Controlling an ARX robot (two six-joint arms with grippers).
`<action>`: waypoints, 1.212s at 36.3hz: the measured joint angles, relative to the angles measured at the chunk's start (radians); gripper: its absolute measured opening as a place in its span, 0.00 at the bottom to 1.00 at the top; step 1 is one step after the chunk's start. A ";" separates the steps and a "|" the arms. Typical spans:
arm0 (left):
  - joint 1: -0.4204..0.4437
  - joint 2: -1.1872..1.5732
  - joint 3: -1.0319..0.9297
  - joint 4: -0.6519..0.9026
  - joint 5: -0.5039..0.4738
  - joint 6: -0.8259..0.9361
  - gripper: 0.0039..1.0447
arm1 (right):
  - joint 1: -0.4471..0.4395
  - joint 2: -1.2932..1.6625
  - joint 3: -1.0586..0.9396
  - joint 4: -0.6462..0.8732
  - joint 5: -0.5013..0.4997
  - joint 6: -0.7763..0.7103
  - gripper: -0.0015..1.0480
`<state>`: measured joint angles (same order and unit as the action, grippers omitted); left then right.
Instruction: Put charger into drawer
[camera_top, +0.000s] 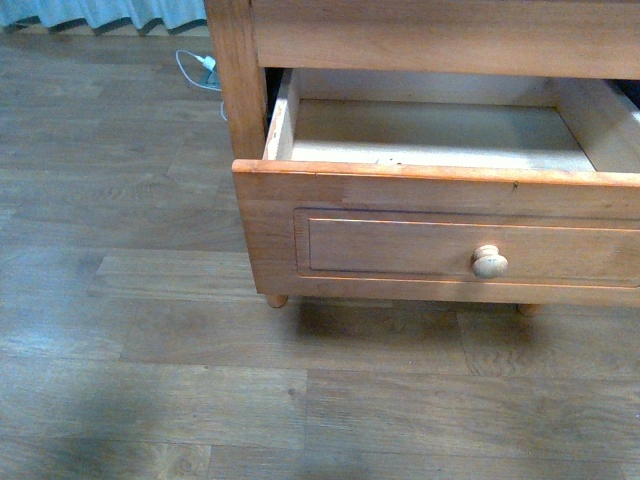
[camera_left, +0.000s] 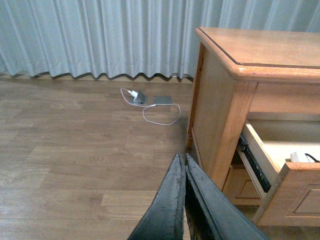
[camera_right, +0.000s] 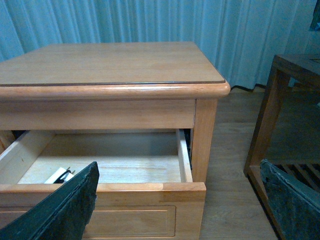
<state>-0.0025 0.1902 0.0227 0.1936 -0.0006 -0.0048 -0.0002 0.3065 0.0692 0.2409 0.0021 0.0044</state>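
Over plank flooring (camera_top: 150, 380), the orange-brown panelled wooden drawer (camera_top: 380, 205) is pulled open, a small white charger (camera_right: 58, 175) lying inside. Left fingers (camera_left: 170, 205) are closed, right fingers (camera_right: 70, 205) spread wide.

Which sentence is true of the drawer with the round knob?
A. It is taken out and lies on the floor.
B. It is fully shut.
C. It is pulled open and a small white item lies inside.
C: the drawer stands pulled out of the cabinet, and the right wrist view shows the small white charger lying on its bottom.
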 joint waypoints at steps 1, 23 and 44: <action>0.000 -0.007 0.000 -0.006 0.000 0.000 0.04 | 0.000 0.000 0.000 0.000 0.000 0.000 0.91; 0.000 -0.186 0.000 -0.192 0.001 0.000 0.39 | 0.016 0.054 0.006 -0.075 -0.019 -0.065 0.91; 0.000 -0.186 0.000 -0.192 0.001 0.001 0.94 | 0.288 1.012 0.370 0.005 -0.002 0.008 0.91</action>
<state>-0.0025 0.0044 0.0231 0.0013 0.0002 -0.0040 0.2882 1.3182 0.4397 0.2455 -0.0002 0.0124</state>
